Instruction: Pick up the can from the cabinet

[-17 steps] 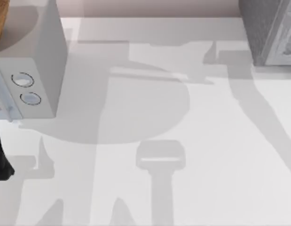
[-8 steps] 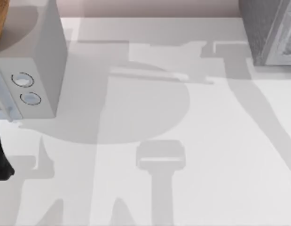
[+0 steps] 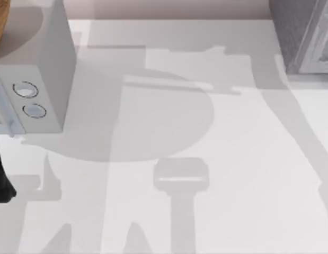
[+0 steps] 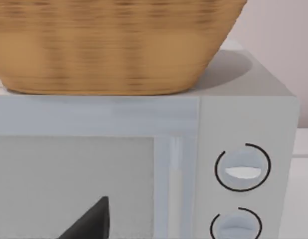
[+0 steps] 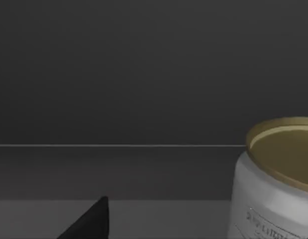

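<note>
- Right wrist view shows us the can standing upright on the dark floor of the cabinet's inside, with the dark back wall behind it. It has a white body, a printed label and a gold lid, and it sits off to one side of our line of sight, not centred.
- One black fingertip of our right claw juts into that same view, apart from the can and not touching it. We cannot tell whether this claw is open or closed, since its other finger is out of sight.
- We judge the right arm is reaching into the cabinet to line up on the can; the claw needs to shift toward the can before any grasp can happen.
- From the top view, the grey cabinet stands at the tabletop's far right corner, which suits the right arm for this reach.
- The left claw is parked facing the microwave at the tabletop's left side, well away from the cabinet; whether it is open or closed we cannot tell.
- A wicker basket rests on top of the microwave, clear of the work.
- The white tabletop between the two carries the arms' shadows.
</note>
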Robot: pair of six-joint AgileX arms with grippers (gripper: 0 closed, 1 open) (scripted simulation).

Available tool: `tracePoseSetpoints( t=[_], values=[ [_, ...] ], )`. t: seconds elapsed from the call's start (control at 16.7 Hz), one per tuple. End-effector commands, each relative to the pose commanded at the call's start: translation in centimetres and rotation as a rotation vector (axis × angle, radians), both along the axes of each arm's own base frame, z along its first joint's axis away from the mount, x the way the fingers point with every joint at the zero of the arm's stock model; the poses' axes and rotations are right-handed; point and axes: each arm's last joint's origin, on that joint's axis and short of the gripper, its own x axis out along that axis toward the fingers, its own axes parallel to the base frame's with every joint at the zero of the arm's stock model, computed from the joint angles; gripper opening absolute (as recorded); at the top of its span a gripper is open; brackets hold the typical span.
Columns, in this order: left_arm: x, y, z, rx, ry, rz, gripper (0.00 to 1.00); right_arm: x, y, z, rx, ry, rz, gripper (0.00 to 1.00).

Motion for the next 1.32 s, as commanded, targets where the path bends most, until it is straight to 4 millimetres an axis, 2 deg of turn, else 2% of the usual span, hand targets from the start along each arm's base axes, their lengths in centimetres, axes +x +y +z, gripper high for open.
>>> tracePoseSetpoints(
  t=[0.06,0.84,1.32],
  values=[
    [0.00,0.00,0.00,0.000,0.000,0.000,1.00,0.00,0.00,0.00,0.000,0.000,0.000,1.00],
    [0.00,0.00,0.00,0.000,0.000,0.000,1.00,0.00,0.00,0.00,0.000,0.000,0.000,0.02],
    [0.00,0.00,0.00,0.000,0.000,0.000,1.00,0.00,0.00,0.00,0.000,0.000,0.000,0.00]
  ],
)
